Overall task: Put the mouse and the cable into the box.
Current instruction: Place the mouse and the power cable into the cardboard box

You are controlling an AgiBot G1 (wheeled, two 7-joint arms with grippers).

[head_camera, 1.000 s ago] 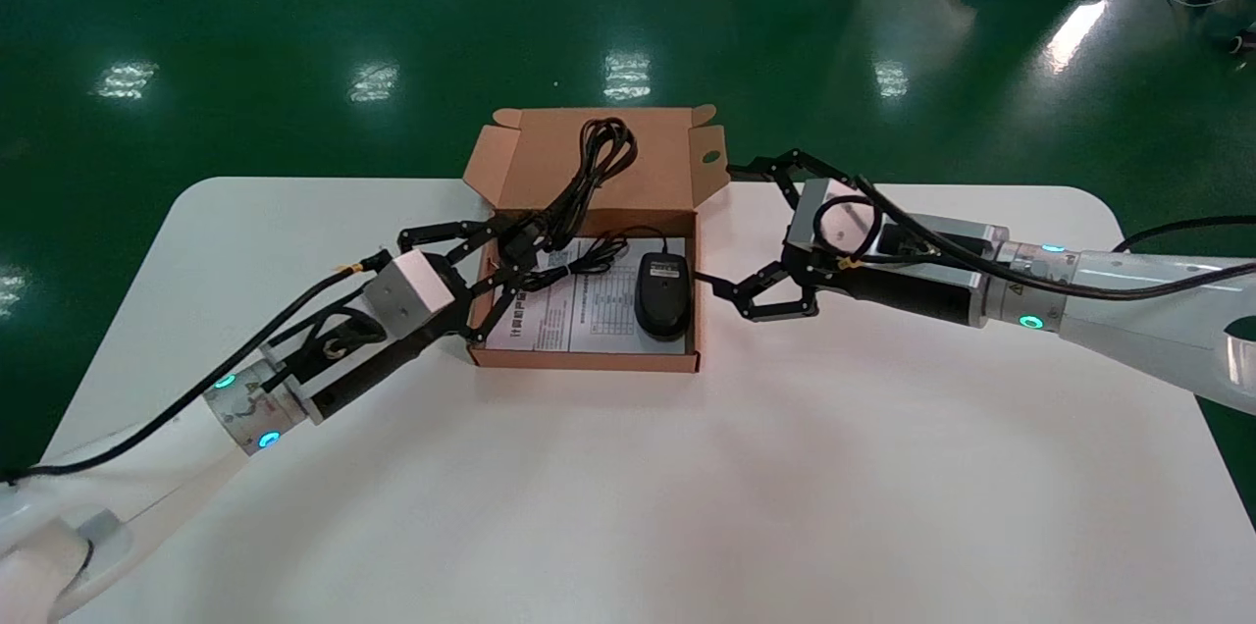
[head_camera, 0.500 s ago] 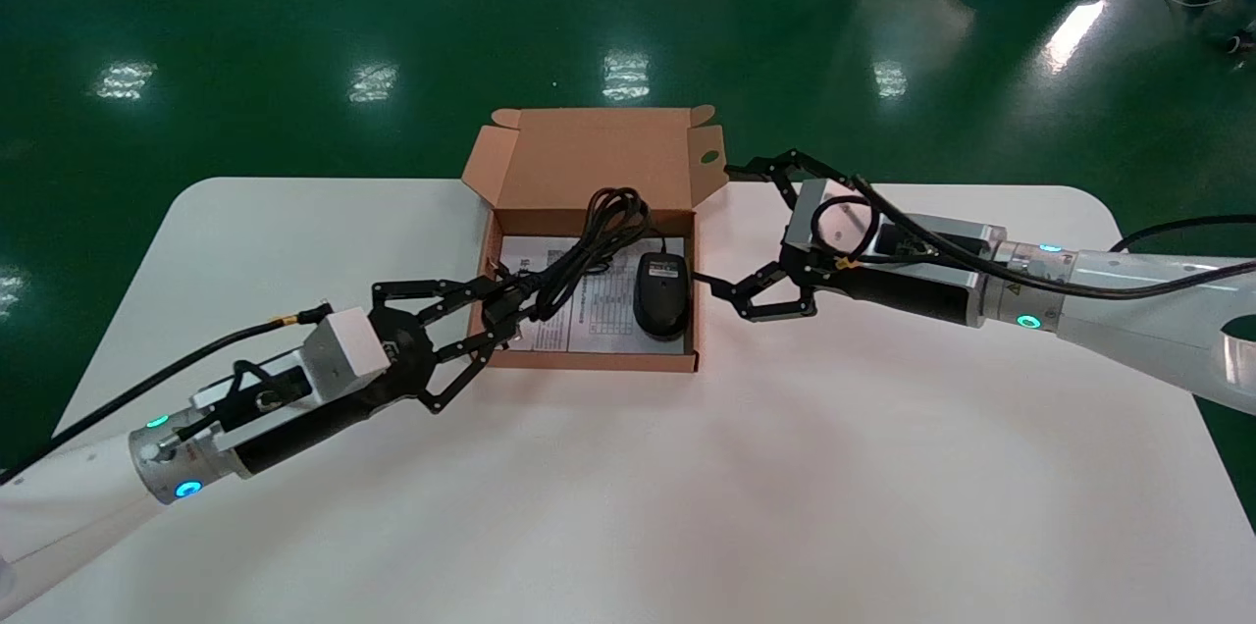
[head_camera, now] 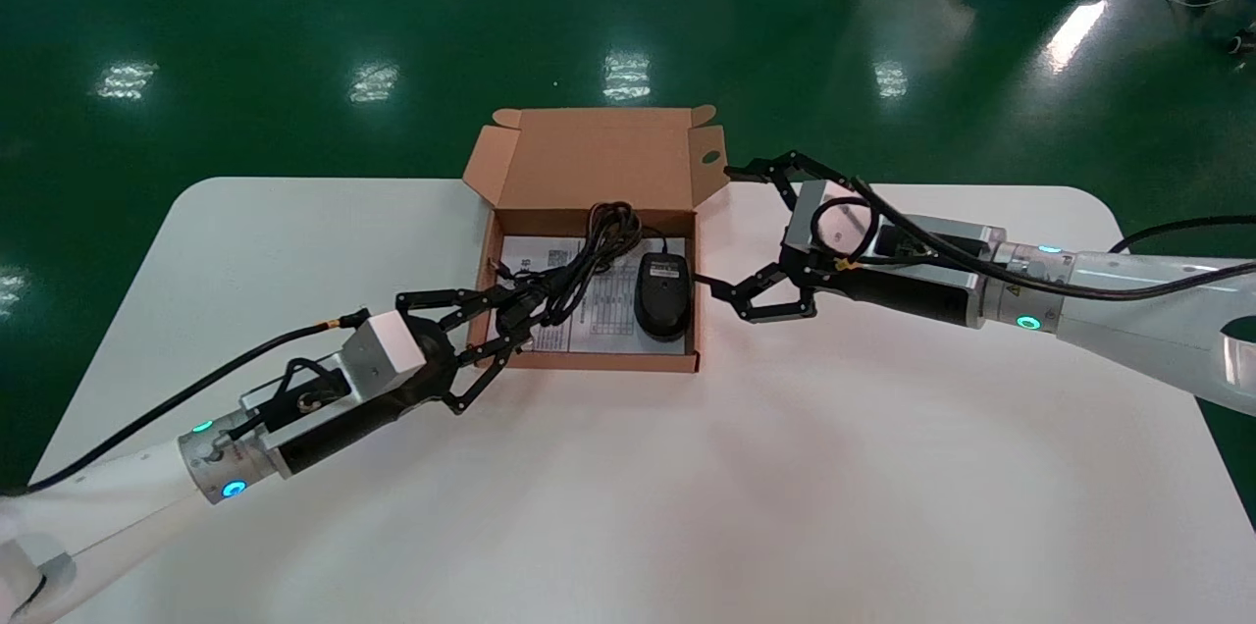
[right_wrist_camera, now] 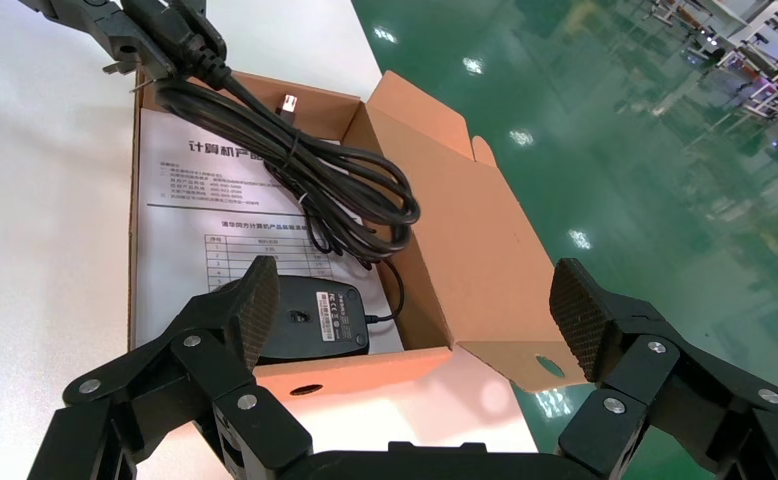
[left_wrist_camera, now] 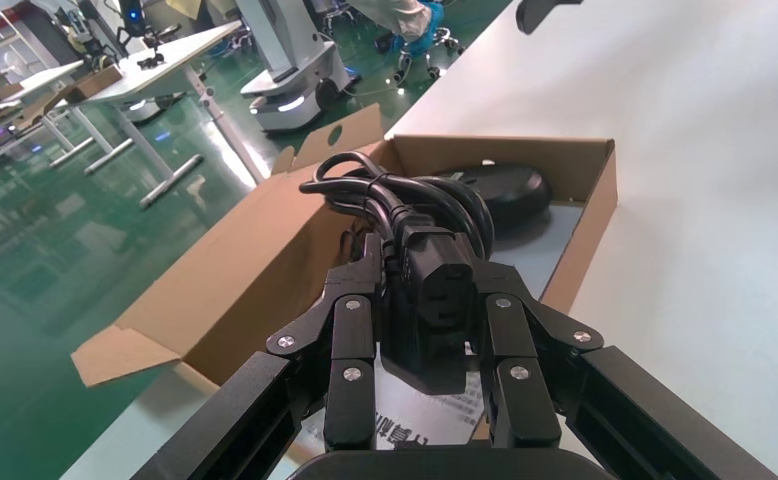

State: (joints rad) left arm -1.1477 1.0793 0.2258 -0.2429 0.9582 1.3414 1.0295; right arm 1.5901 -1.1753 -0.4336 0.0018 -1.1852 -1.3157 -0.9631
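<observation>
Left pincer [head_camera: 518, 310], clenched on the cable [head_camera: 592, 241], has lowered the coil from lid height into the box [head_camera: 589, 362] beside the mouse [head_camera: 662, 295]; only release remains; right pincer [head_camera: 719, 228] idles released alongside.

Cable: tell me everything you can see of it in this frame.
The cable is a thick, black, rubbery-looking power lead folded into a loose bundle of loops. Its blocky moulded plug is clamped in the left gripper over the near left corner of the open cardboard box. The loops trail over the printed sheet toward the back wall, beside the mouse. Whether they rest on the sheet cannot be told.
</observation>
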